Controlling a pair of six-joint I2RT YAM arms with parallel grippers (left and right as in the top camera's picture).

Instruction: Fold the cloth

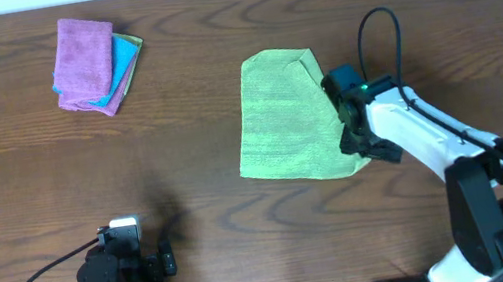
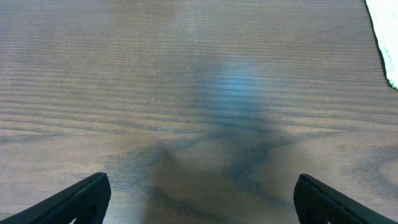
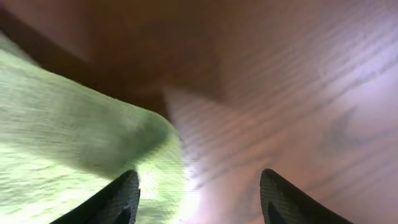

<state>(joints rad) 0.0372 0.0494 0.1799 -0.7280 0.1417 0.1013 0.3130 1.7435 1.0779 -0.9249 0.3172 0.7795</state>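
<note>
right hand [image 3: 200, 199] spread wide, nothing held | cloth [image 1: 283, 116] edge against one finger, bulk beyond it on desk [image 1: 216, 45] | left hand [image 2: 202, 199] open, empty, far from cloth | next: centre gap over edge, pinch full thickness, lift low

The green cloth [image 1: 283, 116] lies mid-table, its right edge folded over leftward.
</note>
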